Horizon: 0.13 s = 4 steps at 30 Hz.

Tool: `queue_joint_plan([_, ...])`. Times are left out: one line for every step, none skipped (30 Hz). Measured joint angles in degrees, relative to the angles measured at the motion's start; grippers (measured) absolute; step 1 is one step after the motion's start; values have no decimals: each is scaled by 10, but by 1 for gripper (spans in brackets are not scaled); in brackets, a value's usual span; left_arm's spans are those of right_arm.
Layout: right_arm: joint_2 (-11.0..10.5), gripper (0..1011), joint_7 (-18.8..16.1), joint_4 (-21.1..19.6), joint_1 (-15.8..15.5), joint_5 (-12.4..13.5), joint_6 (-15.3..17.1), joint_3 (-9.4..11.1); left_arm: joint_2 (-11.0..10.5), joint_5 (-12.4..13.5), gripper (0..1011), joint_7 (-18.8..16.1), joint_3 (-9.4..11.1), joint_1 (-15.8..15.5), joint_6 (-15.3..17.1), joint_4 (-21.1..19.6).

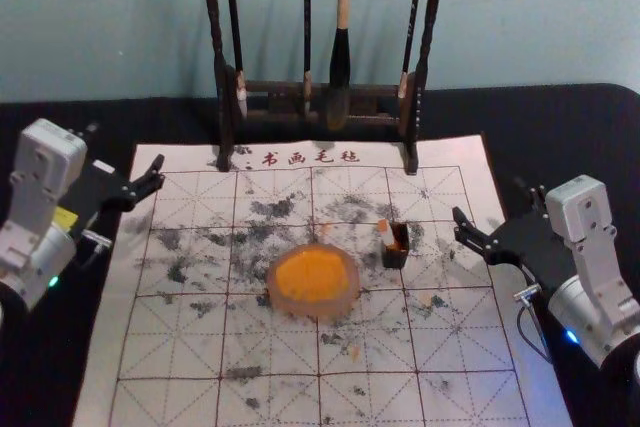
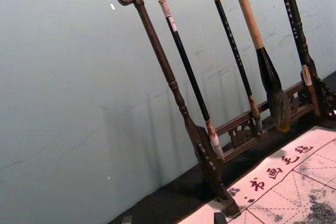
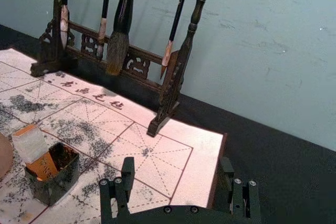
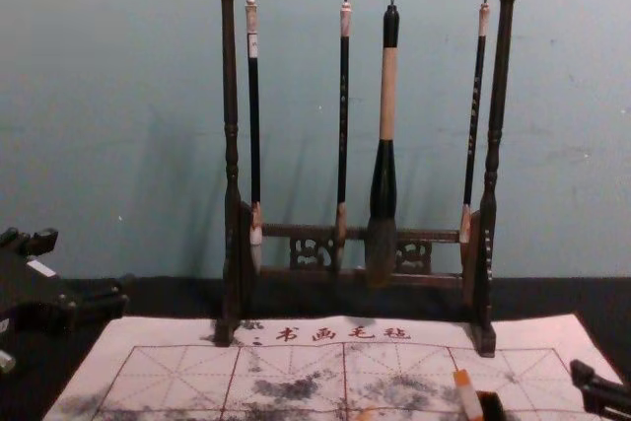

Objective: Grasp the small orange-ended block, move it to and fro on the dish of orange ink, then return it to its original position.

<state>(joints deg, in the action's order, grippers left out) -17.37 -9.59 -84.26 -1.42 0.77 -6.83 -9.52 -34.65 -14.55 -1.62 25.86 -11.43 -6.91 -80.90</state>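
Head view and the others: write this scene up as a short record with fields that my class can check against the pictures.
Block: tilted in the box, orange end up
Box: dark, open-topped, on the mat, right of the dish
Dish: round, on the mat, holding orange ink
Mat: white, marked with grid lines and dark smudges
Rack: behind, four brushes hanging
Left tool: open, by the mat's left edge
Right tool: open, by the mat's right edge

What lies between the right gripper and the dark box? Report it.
Only the mat, with its grid lines and ink marks, lies between the right gripper and the dark box, as the head view shows.
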Motion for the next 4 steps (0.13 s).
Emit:
queue_joint_plan([0,1000,0,0,0,0,0,0,0,0,1001,0,0,0,0,0])
queue_joint_plan([0,1000,0,0,0,0,0,0,0,0,1001,0,0,0,0,0])
queue_joint_plan([0,1000,0,0,0,0,0,0,0,0,1001,0,0,0,0,0])
queue_joint_plan([0,1000,0,0,0,0,0,0,0,0,1001,0,0,0,0,0])
